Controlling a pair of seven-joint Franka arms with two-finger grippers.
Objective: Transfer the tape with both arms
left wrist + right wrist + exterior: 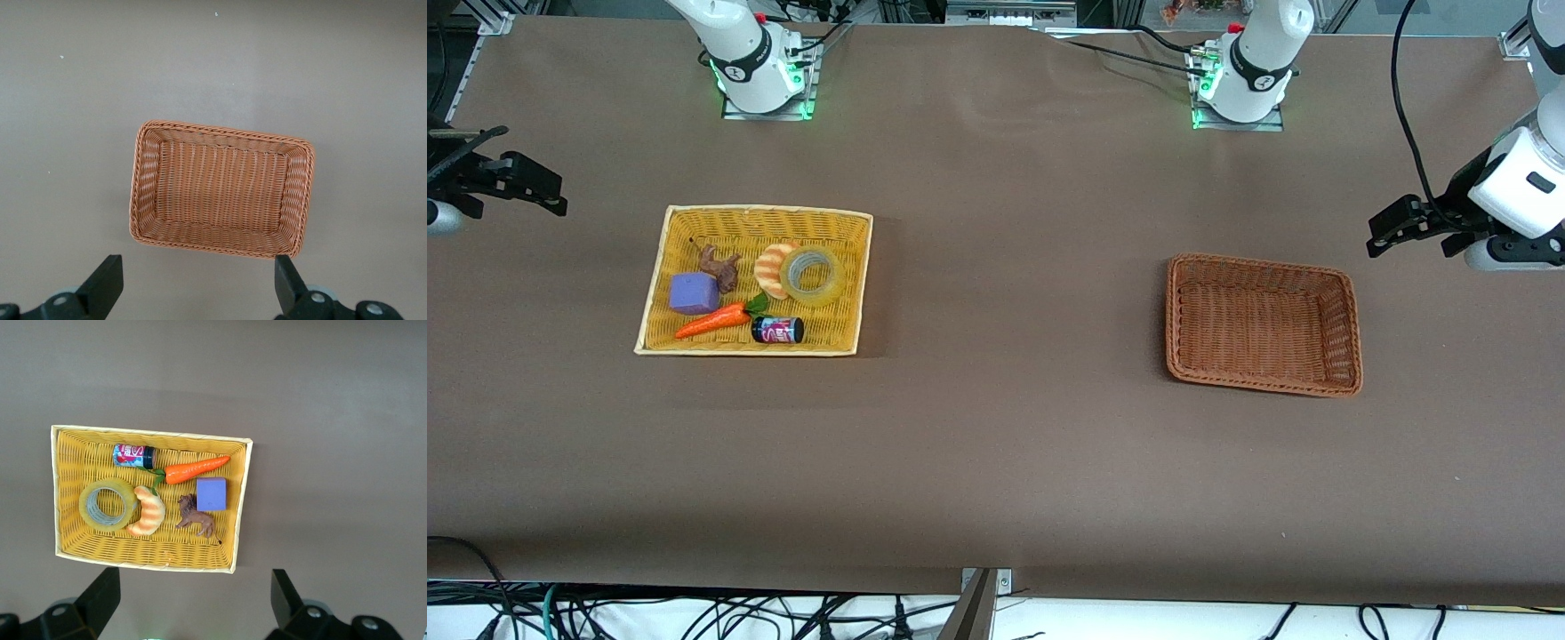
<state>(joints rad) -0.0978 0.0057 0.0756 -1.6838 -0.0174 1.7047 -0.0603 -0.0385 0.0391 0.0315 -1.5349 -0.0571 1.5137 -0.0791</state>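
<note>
Brown cloth covers the wide surface (996,462), and most of it lies bare: a broad strip runs across the lower half of the front view and another stretch separates the two baskets. A shallow yellow woven basket (685,222) sits in the middle-left of the front view, toward the right arm's end; its rim stands clear of every edge of the surface. Inside it, the ring-shaped roll of translucent yellowish tape (815,276) lies flat (grey core showing), touching an orange-and-cream croissant toy (772,269). A small brown animal figure (719,267), a purple cube (694,293), an orange toy carrot (713,322) and a small dark jar with a pink label (777,331) share the basket. An empty brown wicker basket (1352,338) rests at middle-right, well apart from the yellow one.

At the far-left edge of the front view, the right gripper (551,199) hangs in the air, jaws spread wide in its wrist view (189,600), looking down at the yellow basket. At the far-right edge, the left gripper (1387,233) hangs likewise, jaws spread (199,283), above the brown basket's surroundings.
</note>
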